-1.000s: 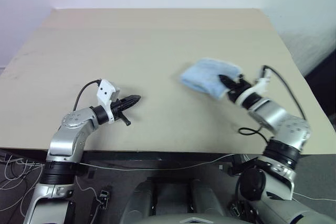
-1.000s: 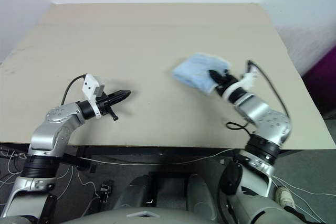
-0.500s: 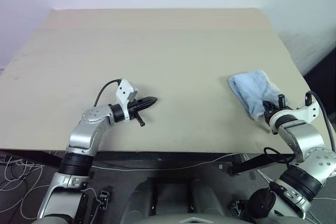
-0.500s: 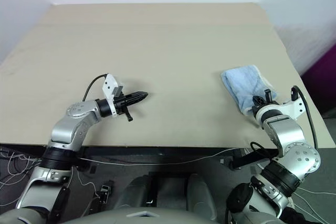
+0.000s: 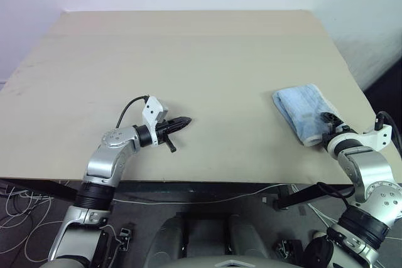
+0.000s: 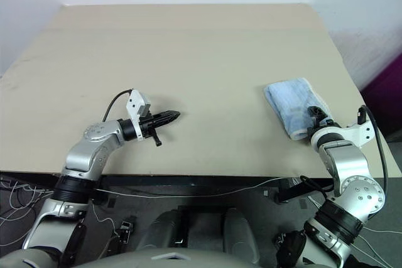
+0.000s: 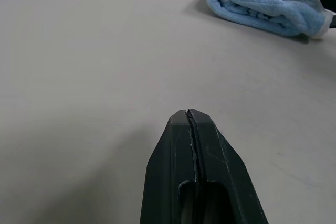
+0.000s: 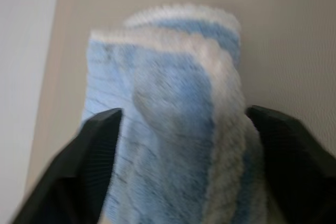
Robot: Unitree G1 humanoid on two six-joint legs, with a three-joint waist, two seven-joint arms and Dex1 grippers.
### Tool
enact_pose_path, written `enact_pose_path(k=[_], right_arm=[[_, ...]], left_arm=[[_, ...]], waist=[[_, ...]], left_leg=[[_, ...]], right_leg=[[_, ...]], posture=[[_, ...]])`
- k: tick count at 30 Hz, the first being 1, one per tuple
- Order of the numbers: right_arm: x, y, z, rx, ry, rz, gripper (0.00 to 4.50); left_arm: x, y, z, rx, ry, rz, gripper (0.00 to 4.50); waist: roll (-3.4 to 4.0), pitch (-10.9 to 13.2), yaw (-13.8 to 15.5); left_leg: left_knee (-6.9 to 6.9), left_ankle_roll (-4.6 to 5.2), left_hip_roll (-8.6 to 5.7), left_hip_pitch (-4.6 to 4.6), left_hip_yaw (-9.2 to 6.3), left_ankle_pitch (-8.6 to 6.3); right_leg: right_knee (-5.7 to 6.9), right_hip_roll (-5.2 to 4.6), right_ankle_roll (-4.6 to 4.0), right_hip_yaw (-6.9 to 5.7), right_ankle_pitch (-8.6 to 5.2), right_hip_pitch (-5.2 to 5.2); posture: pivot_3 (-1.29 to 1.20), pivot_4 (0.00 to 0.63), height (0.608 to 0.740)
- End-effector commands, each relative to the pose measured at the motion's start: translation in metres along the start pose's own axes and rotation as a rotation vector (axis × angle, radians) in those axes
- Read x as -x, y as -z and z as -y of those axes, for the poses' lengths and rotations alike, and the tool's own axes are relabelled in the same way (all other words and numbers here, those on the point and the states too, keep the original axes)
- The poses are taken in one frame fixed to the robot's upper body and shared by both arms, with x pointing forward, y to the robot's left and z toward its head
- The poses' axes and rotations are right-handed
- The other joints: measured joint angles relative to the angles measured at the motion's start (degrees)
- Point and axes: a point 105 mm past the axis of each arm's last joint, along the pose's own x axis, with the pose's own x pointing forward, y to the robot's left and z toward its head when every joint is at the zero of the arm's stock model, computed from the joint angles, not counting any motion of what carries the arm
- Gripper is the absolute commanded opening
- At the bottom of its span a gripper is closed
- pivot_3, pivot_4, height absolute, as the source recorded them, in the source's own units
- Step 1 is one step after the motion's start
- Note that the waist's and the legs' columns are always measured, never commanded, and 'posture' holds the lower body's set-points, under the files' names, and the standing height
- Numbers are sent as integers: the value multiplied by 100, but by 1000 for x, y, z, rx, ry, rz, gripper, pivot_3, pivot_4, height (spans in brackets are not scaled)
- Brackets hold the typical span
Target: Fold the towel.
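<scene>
The light blue towel lies folded into a thick bundle on the beige table, close to its right edge. My right gripper is at the towel's near end. It is open, with a black finger standing wide on each side of the cloth and not pinching it. The white edging of the towel runs along its folds. My left gripper is shut with nothing in it. It hovers low over the bare table left of centre and points toward the towel.
The table's right edge runs just beside the towel, and its front edge is near both arms. Cables hang below the front edge.
The right gripper carried the towel from mid-table to the right edge, set it down and opened its fingers. The left gripper shifted right early on, then stayed still.
</scene>
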Motion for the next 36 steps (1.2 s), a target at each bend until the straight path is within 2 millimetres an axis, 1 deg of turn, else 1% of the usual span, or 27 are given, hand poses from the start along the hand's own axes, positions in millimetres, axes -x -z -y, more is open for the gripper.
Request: enact_pose_path(k=[1, 2, 4, 6, 8, 10, 12, 14, 15, 16, 17, 21, 25, 28, 31, 33, 36], right_arm=[[14, -31, -23, 109, -79, 147, 4457], [16, -36, -28, 184, -97, 177, 4457], [19, -45, -43, 408, -135, 245, 4457], [19, -43, -56, 581, -167, 278, 4457], [16, -32, -75, 726, -245, 282, 4457], [13, -5, -94, 862, -366, 224, 4457], [11, 17, -104, 953, -456, 168, 4457], [12, 64, -115, 1126, -642, 45, 4457], [12, 83, -117, 1184, -718, -5, 4457], [11, 96, -118, 1209, -764, -35, 4457], [10, 104, -120, 1214, -789, -46, 4457], [0, 128, -122, 1235, -853, -86, 4457], [-2, 150, -123, 1272, -912, -124, 4457], [-4, 156, -117, 1292, -937, -145, 4457], [-7, 163, -112, 1291, -926, -158, 4457], [-4, 167, -111, 1286, -934, -168, 4457], [0, 171, -111, 1275, -942, -175, 4457]], left_arm=[[7, -12, -8, -29, -52, 46, 0], [9, -13, -14, -24, -85, 51, 0], [14, -14, -31, -33, -176, 58, 0], [19, -14, -46, -63, -263, 52, 0], [25, -16, -57, -94, -328, 58, 0], [30, -18, -64, -119, -370, 62, 0], [34, -18, -68, -145, -387, 56, 0], [43, -14, -69, -189, -405, 26, 0], [48, -11, -70, -203, -415, 14, 0], [52, -10, -70, -207, -419, 11, 0], [57, -10, -71, -204, -424, 14, 0], [73, -11, -72, -155, -452, 51, 0], [89, -9, -74, -137, -478, 55, 0], [90, -9, -71, -131, -495, 61, 0], [92, -4, -68, -120, -508, 52, 0], [92, -4, -64, -118, -507, 54, 0], [92, -3, -63, -110, -509, 46, 0]], waist=[[2, 1, 11], [2, 1, 15], [3, 2, 13], [3, 2, -4], [2, 2, -20], [3, 2, -36], [2, 2, -25], [2, 3, -3], [1, 3, -3], [1, 3, -8], [1, 3, -1], [-7, 7, 54], [-8, 7, 38], [-8, 7, 26], [-8, 7, 25], [-8, 7, 24], [-8, 7, 24]], left_leg=[[1, 0, -1, 0, 0, 0], [2, 0, -1, 0, 0, 0], [4, 1, -2, 0, 1, 0], [4, 1, -2, 1, 0, 0], [4, 1, 2, 4, 0, 0], [4, 1, 3, 6, 2, 0], [4, 1, 4, 5, 1, 0], [4, 0, 3, 4, 0, 0], [5, 1, 2, 4, 0, 0], [5, 1, 1, 4, 0, 0], [5, 1, 2, 4, 0, 0], [9, 0, -2, 2, -7, -1], [9, 0, -6, -2, -11, -1], [7, -1, -3, -1, -13, -1], [6, -1, -4, -1, -12, -2], [6, -1, -3, -1, -12, -2], [5, -1, -3, -1, -12, -2]], right_leg=[[0, -1, 0, 0, 0, 0], [0, 0, 0, 0, 0, 1], [-1, 1, 1, -1, 0, 2], [-1, 3, 1, -2, -1, 2], [0, 7, 1, -2, -1, 3], [0, 8, 1, -1, -1, 3], [0, 8, 1, 0, -1, 3], [-1, 6, 1, -2, -1, 3], [-2, 5, 1, -2, -1, 3], [-3, 4, 1, -2, -1, 4], [-4, 4, 1, -3, -1, 4], [-5, -4, 1, -9, 0, 6], [-8, -10, 1, -12, 0, 5], [-7, -9, 1, -11, 0, 2], [-7, -13, 1, -10, 1, 1], [-6, -13, 1, -10, 1, 0], [-6, -13, 0, -9, 1, 0]], posture=[[0, 150, 740], [0, 150, 740], [0, 150, 740], [0, 150, 740], [0, 150, 740], [0, 150, 740], [0, 150, 740], [0, 150, 740], [0, 150, 740], [0, 150, 740], [0, 150, 740], [0, 150, 740], [0, 150, 740], [0, 150, 740], [0, 150, 740], [0, 150, 740], [0, 150, 740]])
